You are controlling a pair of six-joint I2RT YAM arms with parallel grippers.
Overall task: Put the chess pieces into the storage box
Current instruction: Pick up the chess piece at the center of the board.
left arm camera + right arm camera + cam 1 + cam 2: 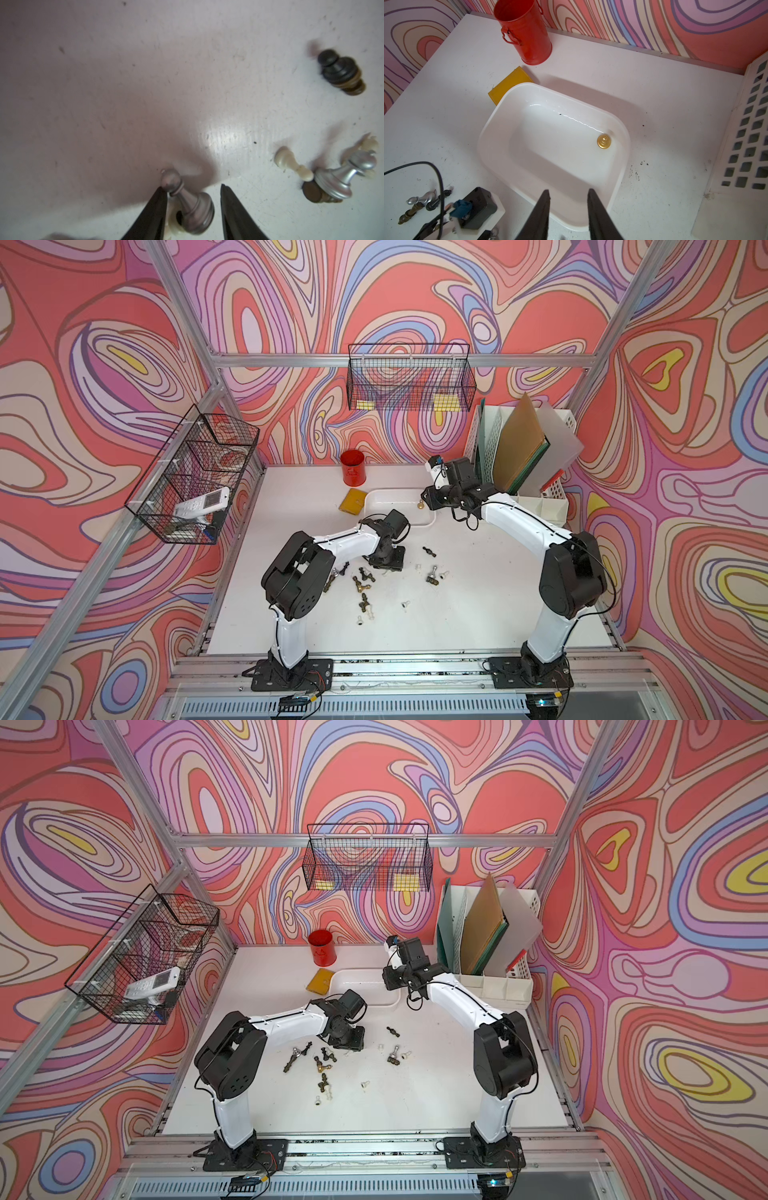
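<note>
One gold chess piece stands in a corner of the storage box, which sits toward the back of the tabletop. The other chess pieces lie scattered nearer the arm bases. The left tool is down among them and open, its jaws on either side of a silver pawn lying on its side; one jaw touches the pawn's head, the other is apart from its base. Closing from here could roll the rounded pawn or squeeze it out sideways, or drag along the pale piece partly hidden beneath it. The right tool hovers open and empty over one end of the box, so the left arm could crowd it when delivering a piece. Only the left wrist view shows the pawn between the jaws; in both top views the tool's body hides it. Only the top views show the whole scatter.
</note>
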